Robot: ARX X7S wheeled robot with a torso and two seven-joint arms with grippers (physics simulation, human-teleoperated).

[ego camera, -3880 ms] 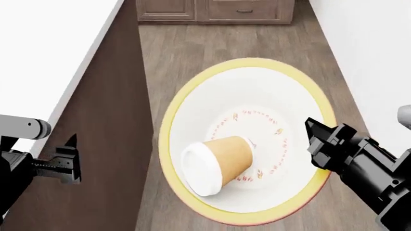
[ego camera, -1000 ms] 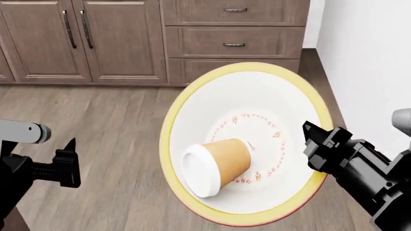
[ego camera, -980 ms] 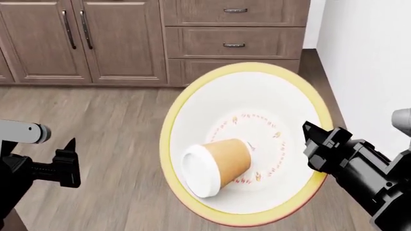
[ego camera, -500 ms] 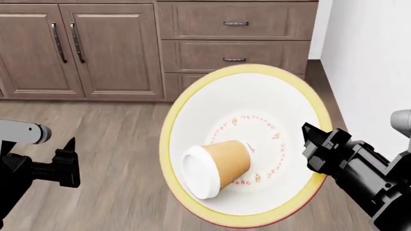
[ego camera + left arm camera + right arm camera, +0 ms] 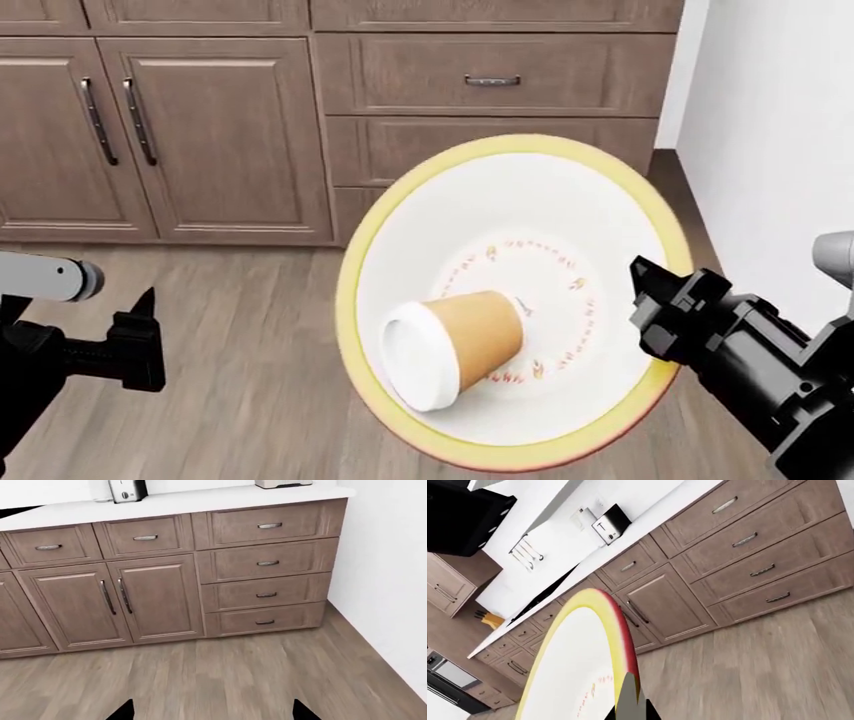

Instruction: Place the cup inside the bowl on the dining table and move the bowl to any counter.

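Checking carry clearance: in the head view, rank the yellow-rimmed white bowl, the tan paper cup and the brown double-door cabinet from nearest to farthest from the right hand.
1. Yellow-rimmed white bowl, rim in the right hand.
2. Tan paper cup, on its side inside the bowl.
3. Brown double-door cabinet, far left, across the floor.

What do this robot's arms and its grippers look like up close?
In the head view both are blocky matte black with pointed fingertips. The left gripper sits on a ribbed black bar, with a light grey cylindrical arm link above it. The right gripper leads into a chunky, angular black forearm, with a grey rounded joint at the edge. No cables or markings show.
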